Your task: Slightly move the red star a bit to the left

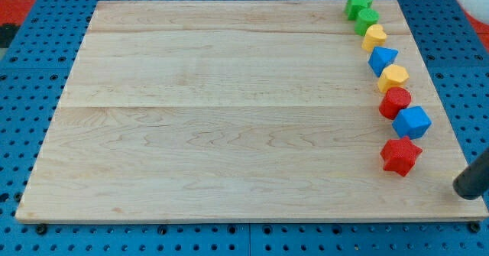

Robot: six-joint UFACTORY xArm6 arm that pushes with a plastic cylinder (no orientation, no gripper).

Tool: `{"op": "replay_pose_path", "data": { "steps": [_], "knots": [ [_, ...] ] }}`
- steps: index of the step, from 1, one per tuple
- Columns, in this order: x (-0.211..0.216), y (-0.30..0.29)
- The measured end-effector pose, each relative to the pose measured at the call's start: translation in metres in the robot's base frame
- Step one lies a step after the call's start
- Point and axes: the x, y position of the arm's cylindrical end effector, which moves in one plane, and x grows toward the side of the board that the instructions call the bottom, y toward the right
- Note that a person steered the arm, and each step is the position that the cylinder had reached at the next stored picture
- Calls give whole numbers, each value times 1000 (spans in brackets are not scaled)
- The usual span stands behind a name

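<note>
The red star [400,156] lies near the board's right edge, lowest in a column of blocks. My tip [464,192] is the lower end of the dark rod at the view's right edge. It stands to the right of and slightly below the red star, a clear gap apart. Above the star sits a blue cube [412,122], then a red round-sided block [395,102].
Further up the column are a yellow block [393,78], a blue triangular block [381,59], a yellow block [374,36], a green block [367,19] and a green star [357,4]. The wooden board [214,118] lies on a blue pegboard.
</note>
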Motion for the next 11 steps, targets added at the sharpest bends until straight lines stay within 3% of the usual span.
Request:
{"op": "replay_pose_path", "data": {
  "steps": [5, 7, 8, 9, 11],
  "knots": [
    [0, -13],
    [-43, -5],
    [-43, -10],
    [-43, -64],
    [-43, -67]
  ]
}}
